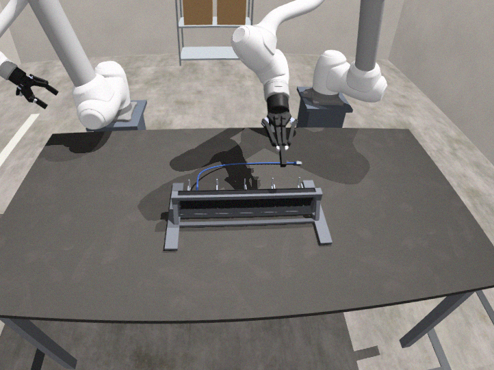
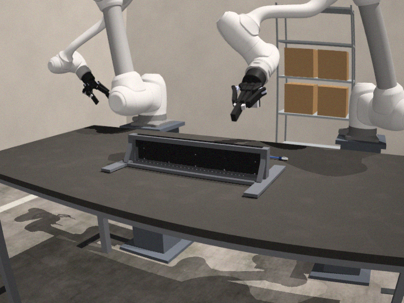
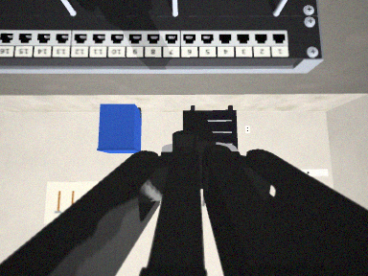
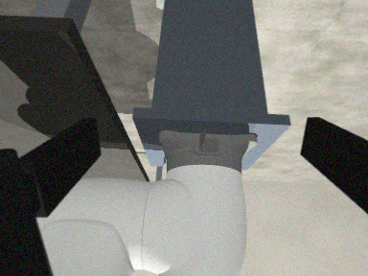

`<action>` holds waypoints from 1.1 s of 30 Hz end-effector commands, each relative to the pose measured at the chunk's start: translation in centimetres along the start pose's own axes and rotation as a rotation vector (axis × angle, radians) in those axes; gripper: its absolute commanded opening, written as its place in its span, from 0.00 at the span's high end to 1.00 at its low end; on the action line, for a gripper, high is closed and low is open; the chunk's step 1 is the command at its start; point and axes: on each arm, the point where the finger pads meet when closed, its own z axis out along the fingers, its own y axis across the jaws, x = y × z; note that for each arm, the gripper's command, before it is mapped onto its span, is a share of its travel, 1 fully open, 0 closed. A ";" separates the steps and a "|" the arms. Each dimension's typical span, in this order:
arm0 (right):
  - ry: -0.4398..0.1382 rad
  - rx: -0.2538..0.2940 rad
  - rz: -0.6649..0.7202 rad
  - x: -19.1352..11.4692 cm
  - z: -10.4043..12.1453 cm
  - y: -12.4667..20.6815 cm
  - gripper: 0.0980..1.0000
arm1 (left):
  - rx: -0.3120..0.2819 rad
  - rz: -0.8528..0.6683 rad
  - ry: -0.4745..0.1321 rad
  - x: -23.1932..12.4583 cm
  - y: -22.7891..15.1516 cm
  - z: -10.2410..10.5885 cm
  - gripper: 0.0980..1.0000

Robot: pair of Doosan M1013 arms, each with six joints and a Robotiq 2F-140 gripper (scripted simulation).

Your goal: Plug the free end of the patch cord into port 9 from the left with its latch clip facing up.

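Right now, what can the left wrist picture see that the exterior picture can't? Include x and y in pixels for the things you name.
Only left wrist: numbered ports [image 3: 172, 38] and a blue box [image 3: 120, 126].
Only exterior: the cord's plug [image 2: 284, 158], brown boxes [image 2: 299, 98] on shelves, and the right arm's open fingers [image 2: 95, 99].
Both: the left arm's shut fingers [image 2: 235, 112] and the black panel [image 2: 195, 156] [image 3: 216, 21], seen from opposite sides.

Workshop-like room, metal shelving [image 1: 180, 36] [image 2: 277, 63], cardboard boxes [image 1: 198, 9] [image 2: 299, 62]; concrete floor [image 1: 164, 89] [image 2: 215, 254]
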 end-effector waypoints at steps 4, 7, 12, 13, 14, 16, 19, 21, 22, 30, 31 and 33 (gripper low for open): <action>0.001 0.000 0.000 0.0 0.0 0.0 0.00 | 0.000 -0.001 0.000 -0.1 0.0 0.0 1.00; 0.001 0.000 0.000 0.0 0.0 0.0 0.00 | -0.001 -0.001 0.001 0.0 0.0 0.0 1.00; 0.001 0.000 0.000 0.0 0.0 0.0 0.00 | -0.001 -0.001 0.001 0.0 0.0 0.0 1.00; 0.001 0.000 0.000 0.0 0.0 0.0 0.00 | -0.001 -0.001 0.001 0.0 0.0 0.0 1.00; 0.001 0.000 0.000 0.0 0.0 0.0 0.00 | -0.001 -0.001 0.001 0.0 0.0 0.0 1.00; 0.001 0.000 0.000 0.0 0.0 0.0 0.00 | -0.001 -0.001 0.001 0.0 0.0 0.0 1.00; 0.001 0.000 0.000 0.0 0.0 0.0 0.00 | -0.001 -0.001 0.001 0.0 0.0 0.0 1.00; 0.001 0.000 0.000 0.0 0.0 0.0 0.00 | -0.001 -0.001 0.001 0.0 0.0 0.0 1.00; 0.001 0.000 0.000 0.0 0.0 0.0 0.00 | -0.001 -0.001 0.001 0.0 0.0 0.1 1.00; 0.001 0.000 0.000 0.0 0.0 0.0 0.00 | -0.001 -0.002 0.001 0.0 0.0 2.3 1.00; 0.001 0.000 0.000 0.0 0.0 0.0 0.00 | -0.001 -0.002 0.001 0.0 0.0 2.3 1.00; 0.001 0.000 0.000 0.0 0.0 0.0 0.00 | -0.001 -0.002 0.001 0.0 0.0 3.7 1.00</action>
